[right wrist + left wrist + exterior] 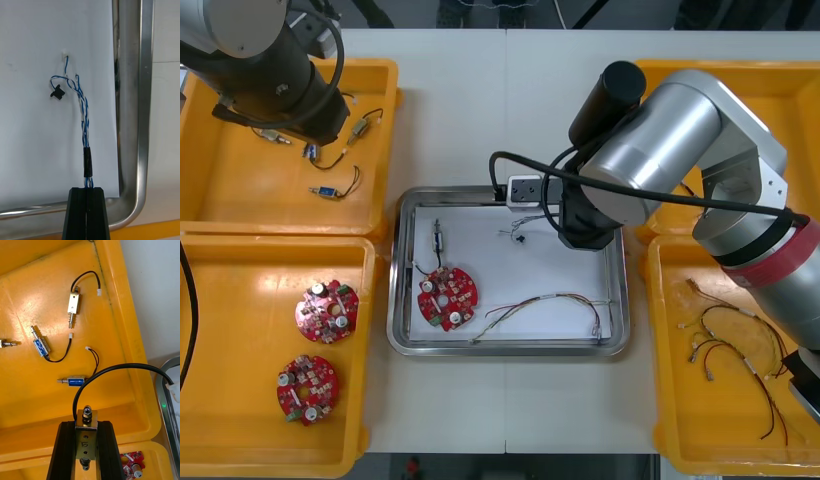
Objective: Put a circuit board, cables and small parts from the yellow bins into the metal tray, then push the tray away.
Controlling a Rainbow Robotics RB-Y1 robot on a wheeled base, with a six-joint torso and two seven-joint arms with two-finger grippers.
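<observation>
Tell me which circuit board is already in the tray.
The circuit board in the tray's near-left corner; the other two lie in the near left yellow bin.

1. The metal tray (400, 300), mid-frame — mirror-bright polished rim, matt white paper-like floor.
2. The yellow bins (240, 195), left and right edges — smooth, glossy plastic.
3. The twisted blue and white cable (85, 120): smooth plastic sheath.
4. The small metal part (86, 427), lower centre: bare, dull-shining metal.

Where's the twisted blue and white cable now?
Pinched in the right gripper, the twisted blue and white cable lies on the white inside of the metal tray, far right part in the front view, beyond the round red circuit board.
</observation>
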